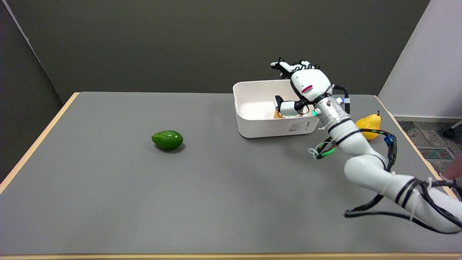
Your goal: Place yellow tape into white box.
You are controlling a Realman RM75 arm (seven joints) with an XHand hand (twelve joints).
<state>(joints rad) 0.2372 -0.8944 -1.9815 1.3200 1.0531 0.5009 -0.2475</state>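
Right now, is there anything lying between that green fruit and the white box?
No. In the head view, only bare grey table lies between the green fruit and the white box.

Small printed label on white box (276, 108) front, text too small to read

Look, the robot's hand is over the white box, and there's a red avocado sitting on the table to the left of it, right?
Nearly. The head view shows the right hand over the white box, and an avocado on the grey table to the box's left, but the avocado is green, not red.
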